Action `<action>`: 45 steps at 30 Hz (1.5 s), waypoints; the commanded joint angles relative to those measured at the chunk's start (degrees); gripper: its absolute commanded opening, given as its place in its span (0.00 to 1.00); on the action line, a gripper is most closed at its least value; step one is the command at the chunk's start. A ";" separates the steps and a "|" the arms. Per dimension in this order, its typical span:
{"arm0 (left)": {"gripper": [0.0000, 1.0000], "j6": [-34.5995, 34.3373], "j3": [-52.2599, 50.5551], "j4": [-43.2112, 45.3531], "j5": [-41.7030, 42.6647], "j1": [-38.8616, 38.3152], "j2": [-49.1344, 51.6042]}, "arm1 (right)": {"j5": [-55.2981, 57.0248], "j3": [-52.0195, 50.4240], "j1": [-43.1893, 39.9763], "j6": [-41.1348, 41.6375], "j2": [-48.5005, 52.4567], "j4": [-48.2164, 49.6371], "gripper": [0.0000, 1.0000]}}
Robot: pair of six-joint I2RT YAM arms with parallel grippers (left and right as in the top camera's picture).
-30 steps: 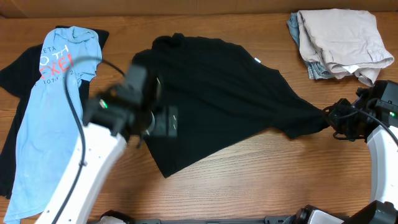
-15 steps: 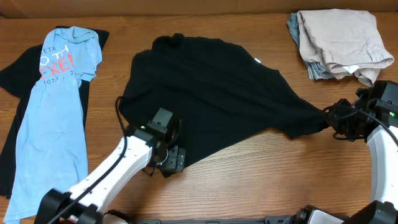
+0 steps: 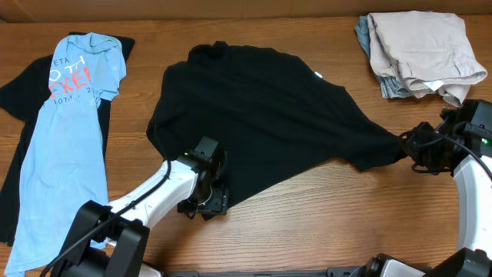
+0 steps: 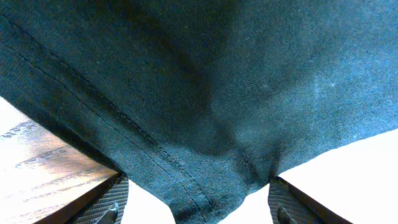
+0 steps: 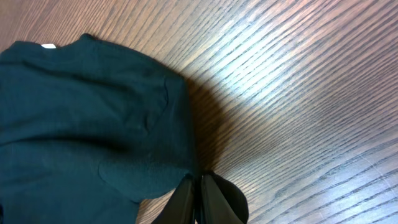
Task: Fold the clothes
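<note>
While the black T-shirt [image 3: 261, 115] lies spread mid-frame, its right tip is pinched by the clenched right gripper [image 3: 411, 148]. Its lower hem is straddled by the left gripper [image 3: 204, 205], jaws parted; closing on it before folding is judged due next.

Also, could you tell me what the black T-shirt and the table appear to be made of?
The black T-shirt: probably knit cotton jersey, matte; fine weave and a stitched hem show. The table: wood or wood-look laminate, semi-gloss; streaky grain with a bright glare patch.
</note>
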 commanded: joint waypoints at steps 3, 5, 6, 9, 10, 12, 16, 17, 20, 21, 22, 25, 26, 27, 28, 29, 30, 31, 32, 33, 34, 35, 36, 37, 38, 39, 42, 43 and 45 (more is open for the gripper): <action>0.62 -2.12 -0.90 0.09 3.13 -0.37 4.17 | -0.26 0.83 0.02 -0.33 -0.57 0.31 0.06; 0.52 -2.12 -0.90 0.13 3.13 -0.37 4.33 | -0.26 0.83 0.04 -0.33 -0.57 0.28 0.06; 0.47 -2.12 -0.90 0.15 3.13 -0.37 4.33 | -0.26 0.83 0.02 -0.33 -0.57 0.28 0.06; 0.29 -2.10 -0.87 0.15 3.13 -0.37 4.33 | -0.26 0.83 0.02 -0.33 -0.57 0.28 0.06; 0.24 -2.10 -0.83 0.11 3.17 -0.37 4.33 | -0.26 0.83 0.02 -0.33 -0.57 0.28 0.06; 0.14 -2.10 -0.70 0.17 3.58 -0.37 4.33 | -0.26 0.83 0.04 -0.33 -0.57 0.28 0.06; 0.04 -1.95 0.59 -0.72 3.63 -0.37 4.31 | -0.26 0.83 0.04 -0.33 -0.57 0.31 0.06; 0.04 -1.70 1.36 -1.44 3.21 -0.28 4.28 | -0.26 0.83 0.04 -0.35 -0.57 0.31 0.06; 0.04 -0.28 6.23 -6.19 -0.37 0.83 4.26 | -0.26 1.20 0.04 -0.52 -0.59 0.31 0.04; 0.04 -0.28 8.61 -8.44 -2.19 1.46 4.26 | -0.28 1.77 0.09 -1.42 -0.59 0.11 0.04; 0.04 -0.26 11.63 -11.21 -4.13 2.32 4.26 | -0.24 2.47 0.17 -1.88 -0.59 -0.17 0.04; 0.04 1.27 23.04 -19.76 -9.62 5.51 4.26 | -0.28 6.03 0.66 -2.93 -0.59 -2.08 0.04; 0.04 1.77 27.12 -22.18 -10.95 6.64 4.26 | -0.24 7.43 0.96 -3.43 -0.59 -2.97 0.04; 0.04 2.25 31.76 -24.52 -11.98 7.93 4.26 | -0.24 8.87 1.33 -3.48 -0.59 -3.87 0.04; 0.04 3.23 36.63 -26.56 -12.22 9.31 4.26 | -0.28 10.60 1.79 -4.15 -0.59 -4.98 0.04; 0.04 4.04 40.87 -28.02 -12.15 10.51 4.26 | -0.24 12.24 2.25 -4.72 -0.59 -6.03 0.04; 0.04 4.85 45.92 -29.59 -12.17 11.98 4.26 | -0.24 14.08 2.80 -4.96 -0.59 -7.19 0.04; 0.04 5.66 50.36 -30.80 -12.17 13.18 4.26 | -0.24 15.74 3.21 -4.98 -0.59 -8.24 0.04; 0.04 6.45 55.54 -31.98 -12.17 14.51 4.26 | -0.28 17.81 3.65 -5.46 -0.59 -9.53 0.04; 0.04 7.21 60.48 -32.94 -12.15 15.72 4.26 | -0.26 19.71 4.07 -5.68 -0.61 -10.73 0.04; 0.04 7.87 64.54 -33.64 -12.17 16.63 4.26 | -0.28 21.33 4.37 -5.81 -0.68 -11.74 0.04; 0.04 8.81 69.11 -34.34 -12.17 17.59 4.26 | -0.31 23.41 4.68 -5.84 -0.76 -13.03 0.04; 0.04 9.62 73.18 -34.91 -12.17 18.36 4.26 | -0.31 25.29 4.94 -5.84 -0.85 -14.21 0.04; 0.04 10.62 77.96 -35.54 -12.20 19.10 4.26 | -0.31 27.39 5.11 -5.92 -1.07 -15.52 0.04; 0.04 11.13 81.26 -35.91 -12.22 19.54 4.26 | -0.31 29.33 5.22 -6.03 -1.31 -16.68 0.04; 0.04 11.65 85.59 -36.35 -12.22 20.04 4.26 | -0.31 31.61 5.25 -6.05 -1.70 -17.99 0.04; 0.04 12.15 97.53 -37.64 -12.79 21.11 4.15 | -0.28 37.70 5.25 -6.29 -3.15 -20.96 0.04; 0.04 12.13 101.59 -38.23 -13.31 21.14 4.11 | -0.28 39.98 5.25 -6.49 -3.85 -21.92 0.04; 0.04 12.13 108.08 -39.06 -14.23 21.11 3.80 | -0.26 44.35 5.25 -6.67 -5.38 -23.56 0.04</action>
